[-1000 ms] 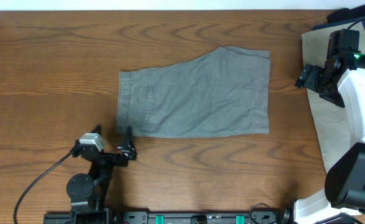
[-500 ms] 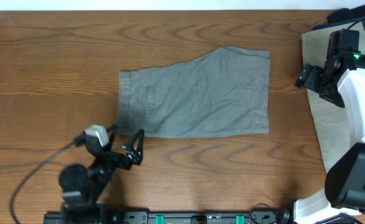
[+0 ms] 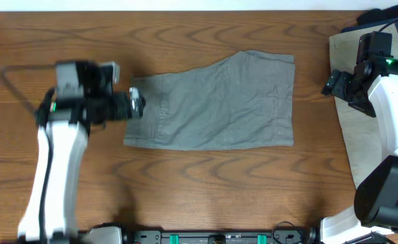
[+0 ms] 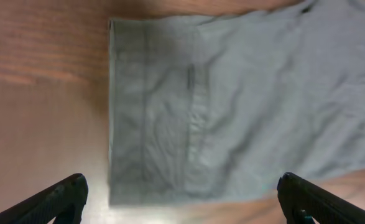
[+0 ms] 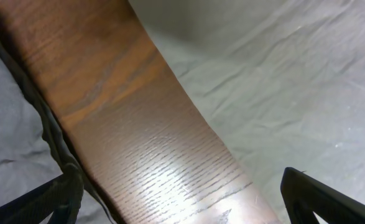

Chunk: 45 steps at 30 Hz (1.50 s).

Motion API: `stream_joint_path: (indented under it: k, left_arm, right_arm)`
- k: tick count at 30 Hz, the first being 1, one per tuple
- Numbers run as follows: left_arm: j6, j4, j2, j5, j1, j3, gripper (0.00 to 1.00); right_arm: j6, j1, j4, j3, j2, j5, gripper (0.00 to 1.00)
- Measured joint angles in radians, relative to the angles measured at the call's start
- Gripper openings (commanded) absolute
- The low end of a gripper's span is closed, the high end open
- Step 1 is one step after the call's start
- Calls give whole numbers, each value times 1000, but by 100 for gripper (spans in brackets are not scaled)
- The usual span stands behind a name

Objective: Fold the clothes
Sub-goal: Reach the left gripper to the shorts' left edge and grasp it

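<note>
Grey shorts (image 3: 212,102) lie flat in the middle of your overhead view on the brown wooden table (image 3: 205,183), with the waistband at the left and the leg hem at the right.

Your left gripper (image 3: 136,105) is at the left edge of the shorts, over the waistband, and it looks blurred from above. In the left wrist view the left gripper (image 4: 182,199) has its two fingers spread wide in the bottom corners with nothing between them. The shorts (image 4: 232,106) fill the upper and right part of that frame. Their waistband edge runs down left of centre, and their lower left corner sits between the fingers, nearer the left one. The fingers do not touch the cloth.

Your right gripper (image 3: 334,83) is at the right edge of the overhead view, well apart from the grey shorts and beside the beige cloth (image 3: 361,135). A navy cloth (image 3: 388,13) shows in the upper right corner. In the right wrist view the right gripper (image 5: 179,190) is also spread and empty, over a diagonal strip of bare table.
</note>
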<state>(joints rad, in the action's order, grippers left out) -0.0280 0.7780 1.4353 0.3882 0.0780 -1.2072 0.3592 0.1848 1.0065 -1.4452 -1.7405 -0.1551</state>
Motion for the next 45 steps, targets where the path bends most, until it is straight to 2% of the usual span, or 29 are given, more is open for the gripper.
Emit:
stream_joint_path:
  k: [8,14,22,33,37,44,45]
  left_arm:
    - [13,-91,254,-12,77,-37,98]
    - [-11,-98,373,55,146,-37,98]
    - [-81,-98,487,128,108,-37,98]
    - [-91,-101,549,196,101,-63,99]
    - [-97,-104,570,246,101,-72,78]
    - [-102,-98,590,279,103,-73,62]
    - [-103,-97,591,279,103,-73,50]
  right_arm:
    - [0,0,-1,0,0,0,99]
    - [0,0,-1,0,0,0,99]
    - [0,0,-1,0,0,0,99]
    - [0,0,-1,0,0,0,99]
    - [0,0,-1,0,0,0,99]
    - [0,0,-1,0,0,0,99]
    - [0,0,-1,0,0,0,99]
